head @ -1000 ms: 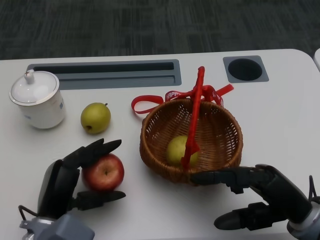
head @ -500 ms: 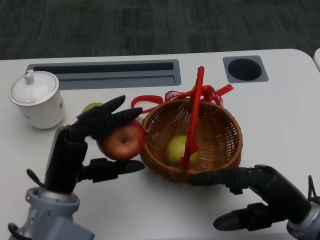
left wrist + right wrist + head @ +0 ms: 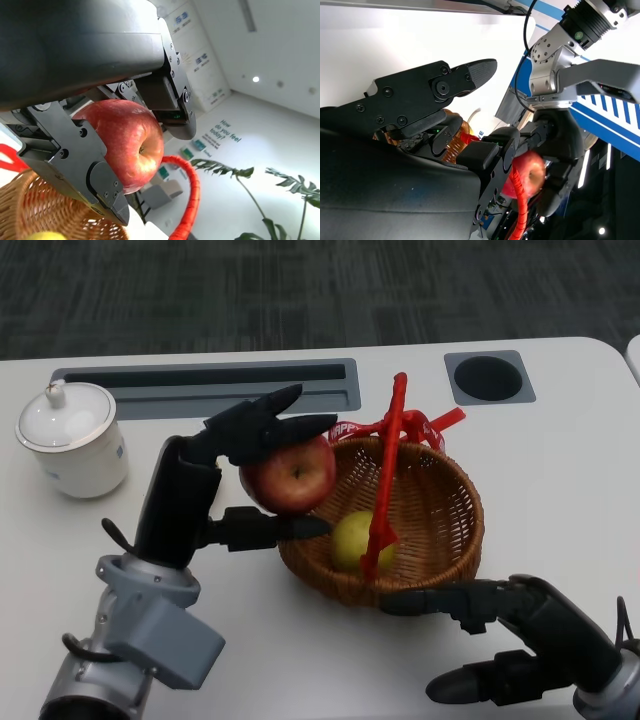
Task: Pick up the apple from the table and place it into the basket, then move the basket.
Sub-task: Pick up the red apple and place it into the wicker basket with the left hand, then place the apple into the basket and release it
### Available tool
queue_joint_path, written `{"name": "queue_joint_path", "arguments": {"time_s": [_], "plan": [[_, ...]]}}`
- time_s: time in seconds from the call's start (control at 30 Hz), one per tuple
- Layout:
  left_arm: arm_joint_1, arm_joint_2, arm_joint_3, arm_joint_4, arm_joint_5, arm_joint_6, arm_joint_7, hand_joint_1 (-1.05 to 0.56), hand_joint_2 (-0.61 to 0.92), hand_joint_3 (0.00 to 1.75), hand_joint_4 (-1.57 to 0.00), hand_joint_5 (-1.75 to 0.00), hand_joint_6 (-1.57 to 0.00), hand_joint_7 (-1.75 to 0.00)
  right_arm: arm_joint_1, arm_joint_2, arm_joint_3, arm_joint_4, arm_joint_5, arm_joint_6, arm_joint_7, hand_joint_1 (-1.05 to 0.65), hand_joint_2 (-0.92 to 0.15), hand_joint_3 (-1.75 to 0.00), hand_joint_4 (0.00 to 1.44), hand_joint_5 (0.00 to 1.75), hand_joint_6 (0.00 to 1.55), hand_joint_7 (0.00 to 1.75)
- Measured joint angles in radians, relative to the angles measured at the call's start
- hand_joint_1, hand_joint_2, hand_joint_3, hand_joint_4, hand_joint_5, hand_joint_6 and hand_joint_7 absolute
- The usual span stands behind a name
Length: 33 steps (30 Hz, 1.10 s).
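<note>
My left hand (image 3: 215, 485) grips the red apple (image 3: 289, 474) in the air, over the left rim of the wicker basket (image 3: 448, 532). In the left wrist view the apple (image 3: 126, 143) sits between the black fingers (image 3: 100, 187), above the basket weave (image 3: 45, 215). The basket has an upright red handle (image 3: 390, 470) and holds a yellow-green fruit (image 3: 355, 540). My right hand (image 3: 520, 635) hovers above the table just in front of the basket, fingers apart, holding nothing. In the right wrist view the apple (image 3: 530, 172) and left arm (image 3: 560, 75) show beyond the handle (image 3: 517, 200).
A white lidded cup (image 3: 70, 440) stands at the far left. A red ribbon (image 3: 415, 425) trails behind the basket. A grey recessed tray (image 3: 210, 385) and a round hole (image 3: 490, 378) lie along the table's far side.
My left hand has lifted the apple off the table and carried it up and right to the basket's rim. My left arm now hides the pear on the table. The right hand has stayed put.
</note>
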Motion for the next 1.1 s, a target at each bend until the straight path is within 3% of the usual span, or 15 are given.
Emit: {"name": "queue_joint_path", "arguments": {"time_s": [0.6,0.67,0.9,1.1], "plan": [[-0.154,-0.069,-0.018,0.361,-0.027,0.022,-0.081,-0.08,0.82,0.01,-1.14,0.00,-1.05,0.00,0.021,0.000,0.015,-0.027,-0.003,0.005,-0.026,-0.51,-0.86,0.00,0.79,0.00,0.68,0.00],[-0.159,-0.072,-0.018,0.375,-0.036,0.024,-0.098,-0.13,0.81,0.00,-1.03,0.00,-0.95,0.00,0.021,0.000,0.016,-0.027,-0.003,0.002,-0.027,-0.51,-0.86,0.00,0.80,0.00,0.69,0.00],[-0.171,-0.063,-0.025,0.389,-0.072,0.035,-0.240,-0.32,0.70,0.00,-0.30,0.00,-0.34,0.00,0.022,0.000,0.016,-0.021,-0.004,-0.009,-0.039,-0.52,-0.87,0.00,0.81,0.00,0.69,0.00],[-0.178,-0.022,-0.032,0.370,-0.076,0.027,-0.312,-0.45,0.67,0.00,-0.12,0.00,-0.19,0.00,0.022,-0.003,0.017,-0.017,-0.014,-0.011,-0.049,-0.52,-0.87,0.00,0.81,0.00,0.70,0.00]]}}
